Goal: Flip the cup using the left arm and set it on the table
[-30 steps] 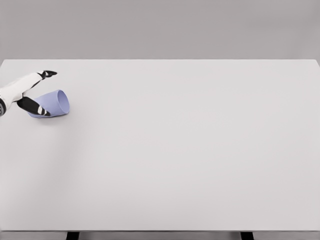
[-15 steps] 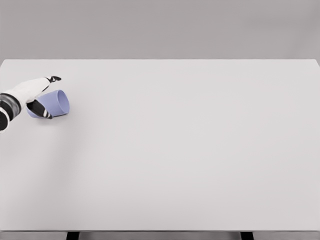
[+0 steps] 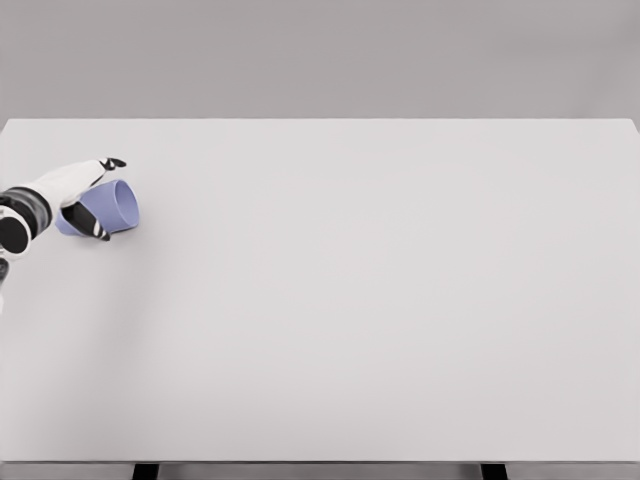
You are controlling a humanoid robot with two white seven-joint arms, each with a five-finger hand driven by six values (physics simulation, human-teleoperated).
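A lavender cup [image 3: 120,205] lies on its side near the left edge of the white table [image 3: 360,290], with its mouth facing right. My left hand [image 3: 107,198] reaches in from the left and straddles the cup's closed end. Its fingers [image 3: 108,163] stretch out just above the cup, and the thumb [image 3: 97,230] sits against the cup's lower side. The fingers are still spread and a small gap shows over the cup. The cup's base is hidden behind the hand. The right arm does not show.
The table's left edge runs close beside the cup and the hand. A plain grey wall [image 3: 320,55] stands behind the table's far edge.
My left hand has slid further right over the cup's closed end and its fingers have dropped closer to the cup. The cup has stayed in place.
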